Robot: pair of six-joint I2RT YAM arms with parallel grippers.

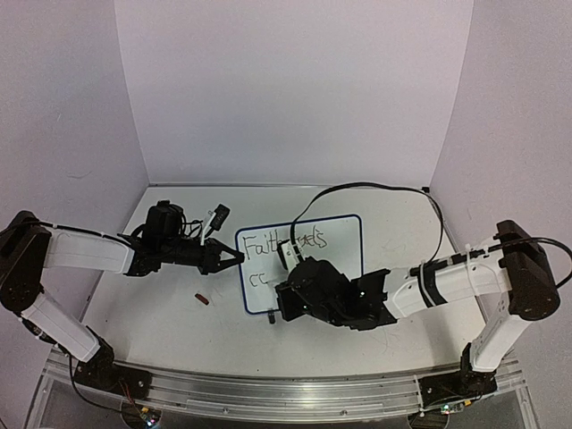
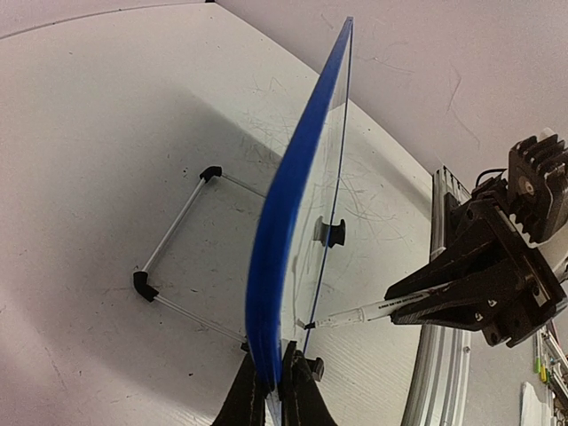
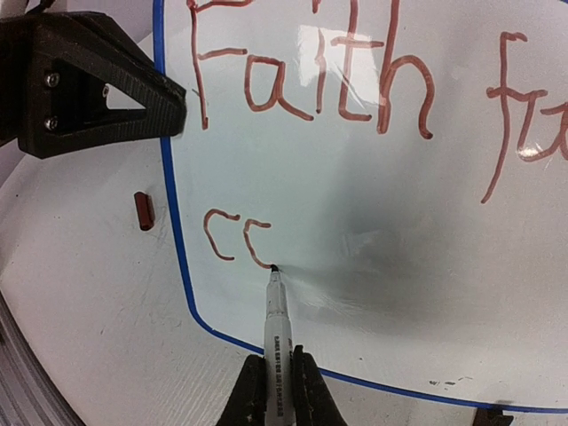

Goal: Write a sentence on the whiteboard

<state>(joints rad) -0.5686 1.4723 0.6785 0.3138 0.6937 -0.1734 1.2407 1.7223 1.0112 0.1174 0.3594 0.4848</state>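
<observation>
Though partial, sentence on whiteboard.

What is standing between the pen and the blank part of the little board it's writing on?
Nothing visible. The marker in the right gripper touches the whiteboard just after "cc"; the surface to its right is bare.

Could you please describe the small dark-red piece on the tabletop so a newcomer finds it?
Find the blue-rimmed rectangular whiteboard on the scuffed white tabletop. Left of its lower left corner, apart from it, lies a short dark-red oblong piece, the only loose red object.
</observation>
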